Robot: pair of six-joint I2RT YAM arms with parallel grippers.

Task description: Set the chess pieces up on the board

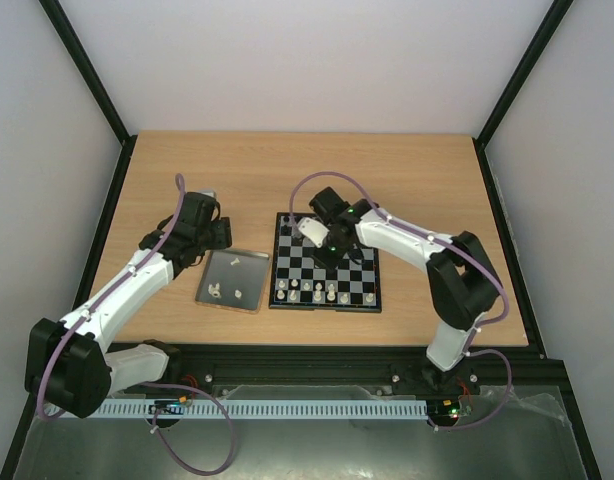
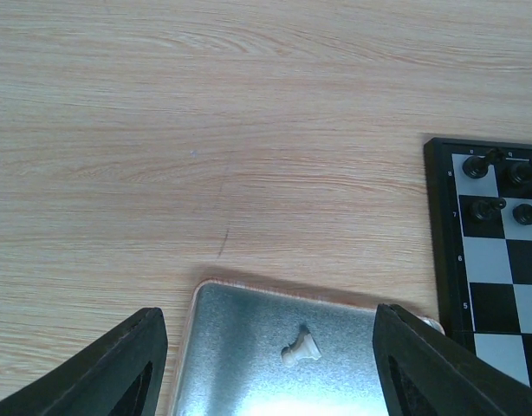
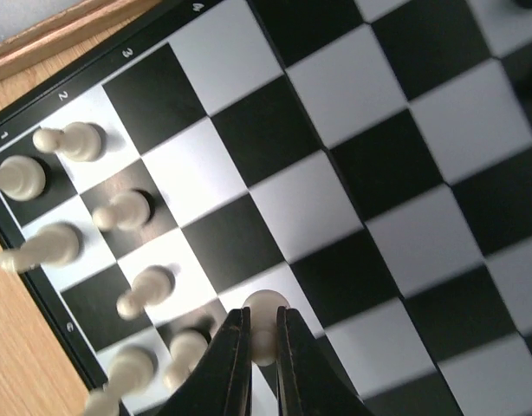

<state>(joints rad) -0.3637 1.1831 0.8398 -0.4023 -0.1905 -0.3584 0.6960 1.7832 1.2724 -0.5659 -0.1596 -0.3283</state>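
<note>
The board (image 1: 274,262) lies at the table's middle with several white chess pieces (image 1: 306,290) along its near rows and black ones at its far edge. My right gripper (image 1: 332,250) hovers over the board. In the right wrist view it (image 3: 262,322) is shut on a white pawn (image 3: 266,305) above a square beside the standing white pieces (image 3: 125,209). My left gripper (image 1: 219,236) is open and empty over the far end of the tray; in its wrist view a white pawn (image 2: 301,348) lies on its side between the spread fingers (image 2: 120,367).
A grey metal tray (image 1: 249,272) with a tan edge lies left of the board, holding four loose white pieces (image 1: 217,291). Its far corner shows in the left wrist view (image 2: 231,364), with the board's corner (image 2: 441,251) and black pieces (image 2: 484,163) to the right.
</note>
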